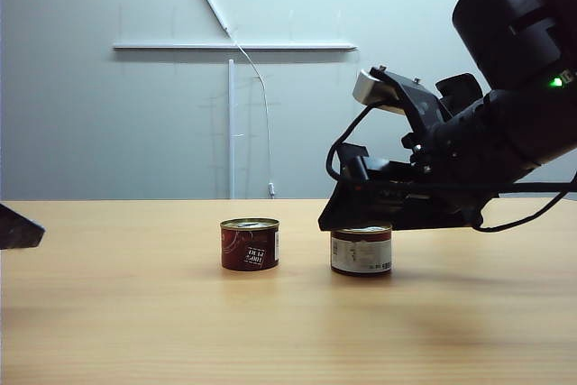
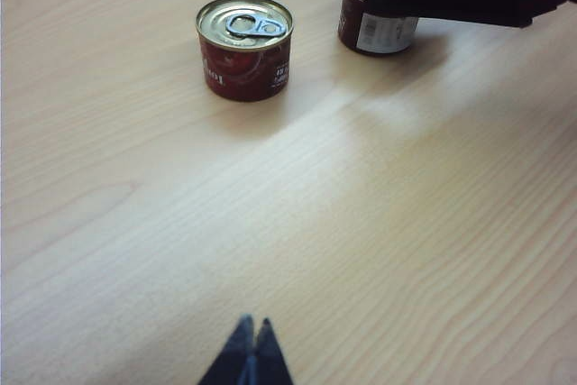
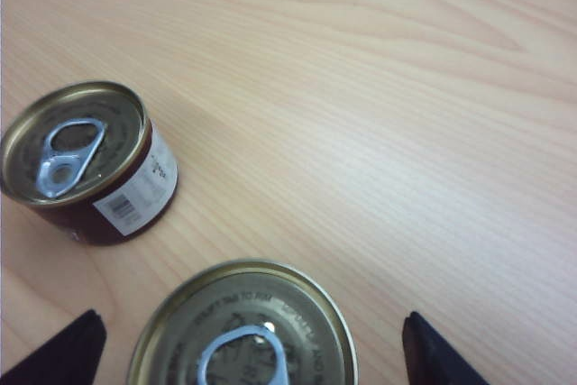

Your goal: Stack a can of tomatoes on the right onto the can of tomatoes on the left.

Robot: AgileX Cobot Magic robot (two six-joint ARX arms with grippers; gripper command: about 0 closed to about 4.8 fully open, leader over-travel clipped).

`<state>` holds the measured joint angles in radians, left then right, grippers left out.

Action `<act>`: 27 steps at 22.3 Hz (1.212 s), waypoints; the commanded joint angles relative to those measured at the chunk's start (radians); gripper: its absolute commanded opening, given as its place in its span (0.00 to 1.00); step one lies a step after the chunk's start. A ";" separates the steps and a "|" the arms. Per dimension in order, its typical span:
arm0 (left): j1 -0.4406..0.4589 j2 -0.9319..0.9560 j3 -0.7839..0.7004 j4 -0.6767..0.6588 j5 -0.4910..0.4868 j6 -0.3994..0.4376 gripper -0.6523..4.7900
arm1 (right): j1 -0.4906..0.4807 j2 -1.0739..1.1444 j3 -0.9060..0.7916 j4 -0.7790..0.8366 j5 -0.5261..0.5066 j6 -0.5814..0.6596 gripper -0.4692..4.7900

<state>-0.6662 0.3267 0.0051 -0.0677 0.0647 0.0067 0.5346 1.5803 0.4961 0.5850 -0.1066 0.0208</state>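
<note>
1. Across the bottom half of the exterior view runs the wooden table [image 1: 135,313], the biggest thing here, and both cans sit flat on it near the middle of the frame, close together but clearly apart.

2. Next in size is the right arm [image 1: 505,123], coming in from the upper right of the exterior view and slanting down toward the centre. It looks lined up that way so the claw can drop around the can it has to lift.

3. The right gripper [image 3: 248,344] hovers directly over the right can [image 1: 361,252]. In the right wrist view its two fingertips sit in the lower corners with the can's lid between them, so the jaws are spread wide, well clear of the rim on both sides, and they have hold of nothing yet. Looks like the approach-to-grasp step, with the whole lift and stack to come.

4. The left can [image 1: 250,243] stands upright just left of centre, pull-tab up, nothing on top of it, so it's ready as the base.

5. The left gripper [image 2: 251,355] is parked at the far left edge of the exterior view, well away from both cans. In the left wrist view its fingertips [image 2: 242,342] meet in a point, closed on nothing.
</note>
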 commanded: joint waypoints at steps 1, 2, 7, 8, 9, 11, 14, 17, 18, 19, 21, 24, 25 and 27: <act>-0.001 0.001 0.004 0.009 0.003 0.000 0.11 | 0.001 0.007 0.006 0.014 0.000 -0.004 1.00; -0.001 0.001 0.004 0.010 0.003 0.000 0.11 | 0.001 0.008 0.006 0.010 0.000 -0.004 1.00; -0.001 0.001 0.004 0.010 0.003 0.000 0.11 | 0.002 0.012 0.006 -0.001 0.000 -0.004 1.00; -0.001 0.001 0.004 0.010 0.003 0.000 0.11 | 0.002 0.012 0.006 -0.009 0.000 -0.004 0.96; -0.001 0.001 0.004 0.010 0.003 0.000 0.11 | 0.002 0.012 0.006 -0.012 0.000 -0.004 0.96; -0.001 0.001 0.004 0.010 0.003 0.000 0.11 | 0.002 0.012 0.006 -0.013 0.000 -0.003 0.93; -0.001 0.001 0.004 0.010 0.003 0.000 0.11 | 0.002 0.012 0.006 -0.012 0.000 -0.004 0.60; -0.001 0.001 0.004 0.010 0.003 0.000 0.11 | 0.002 0.012 0.006 -0.009 0.000 -0.003 0.58; -0.001 0.001 0.004 0.010 0.003 0.000 0.11 | 0.002 0.012 0.006 -0.010 0.000 -0.003 0.58; -0.001 0.001 0.004 0.010 0.003 0.000 0.11 | 0.002 0.012 0.006 -0.010 0.000 -0.003 0.58; -0.001 0.001 0.004 0.010 0.003 0.000 0.11 | 0.002 0.012 0.006 -0.005 0.000 -0.003 0.45; -0.001 0.001 0.004 0.010 0.003 0.000 0.11 | 0.002 0.011 0.007 0.008 -0.001 -0.003 0.44; -0.001 0.000 0.004 0.010 0.003 0.000 0.11 | 0.002 0.010 0.008 0.013 -0.002 -0.003 0.44; -0.001 0.000 0.004 0.010 0.002 0.000 0.11 | 0.002 0.006 0.021 0.010 -0.023 -0.003 0.44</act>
<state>-0.6662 0.3267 0.0051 -0.0677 0.0647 0.0067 0.5350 1.5948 0.5007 0.5636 -0.1089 0.0170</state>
